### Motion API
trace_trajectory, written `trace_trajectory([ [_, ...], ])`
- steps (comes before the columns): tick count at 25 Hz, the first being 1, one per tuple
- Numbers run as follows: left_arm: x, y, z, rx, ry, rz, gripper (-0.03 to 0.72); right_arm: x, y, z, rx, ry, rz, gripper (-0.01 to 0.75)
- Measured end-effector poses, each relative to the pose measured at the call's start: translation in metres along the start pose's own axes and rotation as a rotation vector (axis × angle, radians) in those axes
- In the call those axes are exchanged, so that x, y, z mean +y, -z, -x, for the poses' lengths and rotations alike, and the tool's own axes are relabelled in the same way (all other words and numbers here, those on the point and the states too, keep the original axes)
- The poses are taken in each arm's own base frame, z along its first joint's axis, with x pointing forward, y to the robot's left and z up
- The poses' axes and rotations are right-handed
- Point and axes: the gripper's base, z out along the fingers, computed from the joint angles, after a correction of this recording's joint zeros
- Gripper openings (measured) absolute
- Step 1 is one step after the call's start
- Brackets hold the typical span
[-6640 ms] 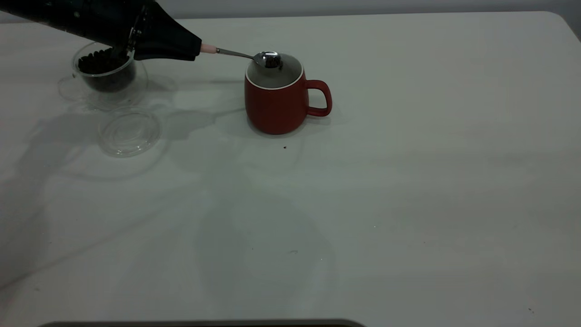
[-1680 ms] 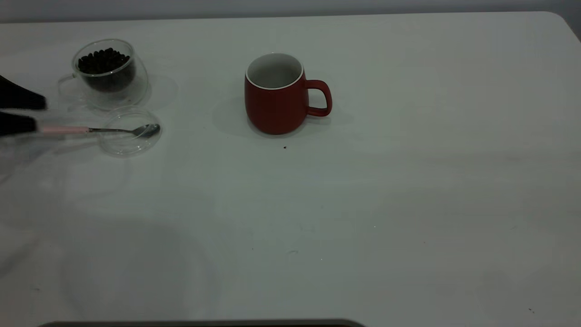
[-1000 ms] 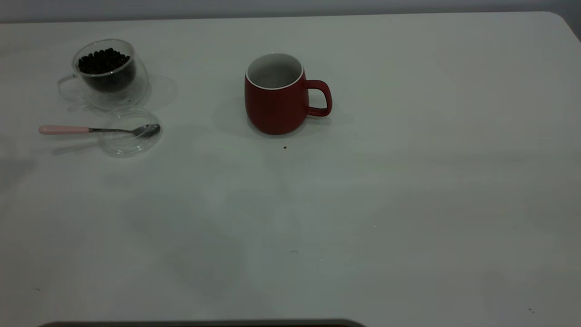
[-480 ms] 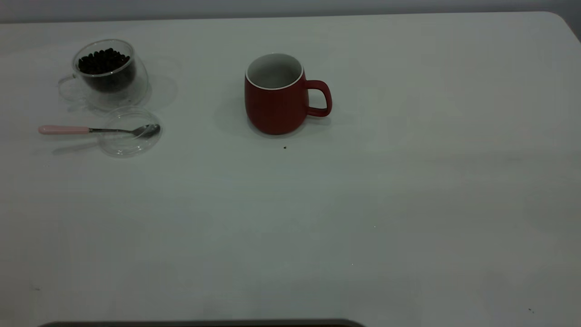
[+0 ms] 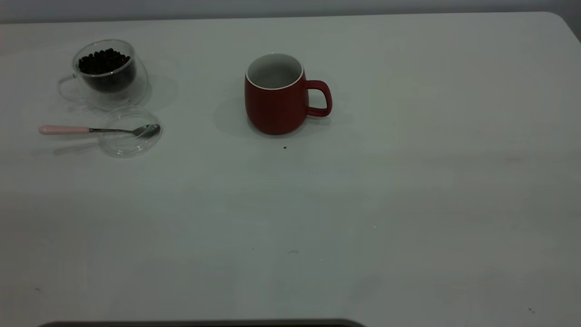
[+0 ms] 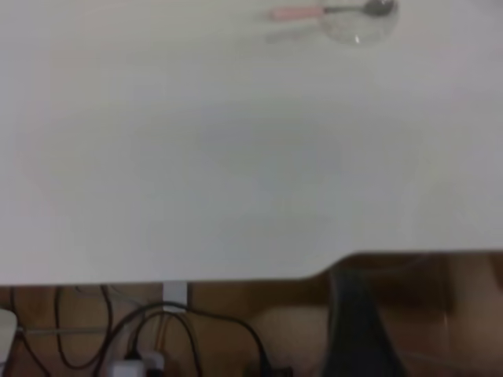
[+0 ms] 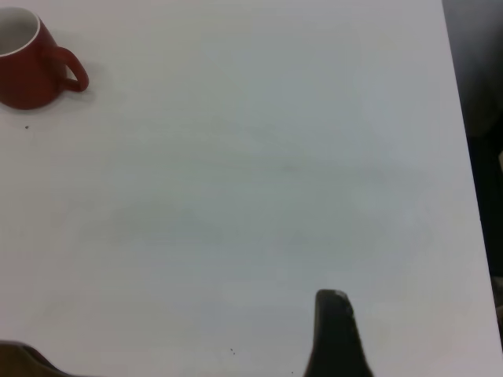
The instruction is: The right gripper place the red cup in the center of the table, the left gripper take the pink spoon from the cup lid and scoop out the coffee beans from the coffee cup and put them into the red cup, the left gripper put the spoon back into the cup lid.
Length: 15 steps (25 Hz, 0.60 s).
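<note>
The red cup (image 5: 277, 97) stands upright near the middle of the table (image 5: 363, 204), handle to the right; it also shows in the right wrist view (image 7: 27, 71). The coffee cup (image 5: 109, 75) with coffee beans (image 5: 104, 61) stands at the far left. The cup lid (image 5: 129, 138) lies just in front of it. The pink spoon (image 5: 63, 130) rests with its bowl in the lid and its handle sticking out left, and shows in the left wrist view (image 6: 299, 12). The left gripper (image 6: 357, 330) is back beyond the table's edge. The right gripper (image 7: 334, 338) hovers far right of the red cup.
A tiny dark speck (image 5: 285, 147) lies just in front of the red cup. Cables (image 6: 157, 345) hang below the table edge in the left wrist view. Neither arm shows in the exterior view.
The left gripper held the spoon over the red cup, then laid it in the lid, let go and withdrew out of the exterior view. Nothing on the table has moved in the last half second.
</note>
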Motion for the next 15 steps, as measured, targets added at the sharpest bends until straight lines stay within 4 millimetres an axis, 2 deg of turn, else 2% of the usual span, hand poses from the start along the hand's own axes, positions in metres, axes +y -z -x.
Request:
trace_trajectory([
  [3,0.0,-0.006,-0.008,-0.015,-0.008,-0.009,0.515,0.0,0.0,0.0,0.0,0.0,0.0,0.556],
  [11,0.0,-0.003,-0.011,-0.058,0.003,-0.002,0.515,0.0,0.0,0.0,0.0,0.0,0.0,0.556],
  [15,-0.001,0.005,-0.022,-0.165,0.0,0.005,0.515,0.0,0.0,0.0,0.0,0.0,0.0,0.556],
])
